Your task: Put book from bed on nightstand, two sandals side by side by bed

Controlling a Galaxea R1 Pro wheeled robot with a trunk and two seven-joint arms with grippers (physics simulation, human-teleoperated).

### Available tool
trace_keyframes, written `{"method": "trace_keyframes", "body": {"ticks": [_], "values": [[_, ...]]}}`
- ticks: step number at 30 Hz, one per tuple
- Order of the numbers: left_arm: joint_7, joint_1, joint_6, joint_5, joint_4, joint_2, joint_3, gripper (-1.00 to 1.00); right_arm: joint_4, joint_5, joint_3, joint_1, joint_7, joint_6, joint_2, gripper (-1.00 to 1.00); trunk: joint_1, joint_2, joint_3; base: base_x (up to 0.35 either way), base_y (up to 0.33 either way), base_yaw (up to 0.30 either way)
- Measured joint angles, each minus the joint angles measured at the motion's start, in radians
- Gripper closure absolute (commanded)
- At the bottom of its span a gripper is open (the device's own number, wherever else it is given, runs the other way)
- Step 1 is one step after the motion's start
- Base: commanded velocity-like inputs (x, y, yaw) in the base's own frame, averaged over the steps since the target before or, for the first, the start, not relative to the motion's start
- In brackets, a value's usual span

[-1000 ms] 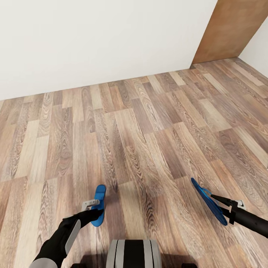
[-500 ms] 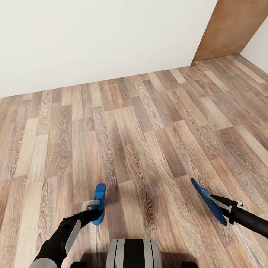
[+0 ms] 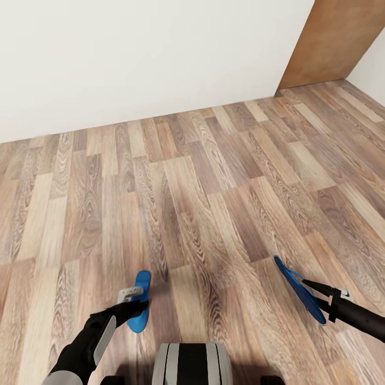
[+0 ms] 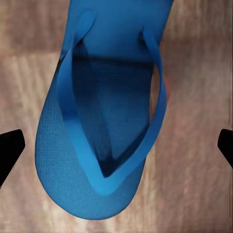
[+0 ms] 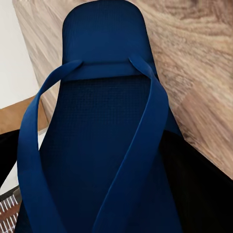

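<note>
From the head view, the robot faces a bare stretch of wood-plank floor (image 3: 214, 176) running up to a plain white wall (image 3: 133, 53), with a flat brown wooden panel (image 3: 334, 43) standing at the far right corner. Only the right arm carries one of the two thin, flat, bright blue flip-flop sandals. The left sandal (image 3: 140, 301) lies on the planks below the tip of the left gripper (image 3: 133, 306), its strap side facing up. The right sandal (image 3: 299, 289) is tilted on edge, a slim blue blade slanting away from the right gripper (image 3: 315, 291), which is clamped on it near one end.

The left wrist view adds what the head view cannot: the left sandal (image 4: 104, 121) seen from above, its blue Y-strap arching over the textured footbed and the floor (image 4: 194, 145) blurred beneath. The two black fingertips (image 4: 9, 148) stand at the far edges of that picture, clear of the sandal's sides, so the left gripper is open and does not hold it.

The right wrist view puts the right sandal (image 5: 107, 136) very close, darker blue in shadow, strap side toward the camera, with black gripper parts behind its lower end, planks (image 5: 194, 73) beyond and a sliver of white wall (image 5: 14, 63) to one side.
</note>
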Motion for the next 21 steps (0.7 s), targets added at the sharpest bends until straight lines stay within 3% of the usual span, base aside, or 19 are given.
{"method": "trace_keyframes", "body": {"ticks": [17,21], "values": [[0.003,0.000,-0.001,-0.003,0.000,-0.001,0.000,-1.00,0.000,0.000,0.000,0.000,0.000,0.000,0.000,1.00,0.000,0.000,0.000,0.042,-0.012,0.000],[0.051,0.000,-0.002,-0.001,0.000,-0.023,-0.003,-1.00,0.000,0.000,0.000,0.000,0.000,0.000,0.001,1.00,0.000,0.000,0.000,0.000,0.000,0.000]]}}
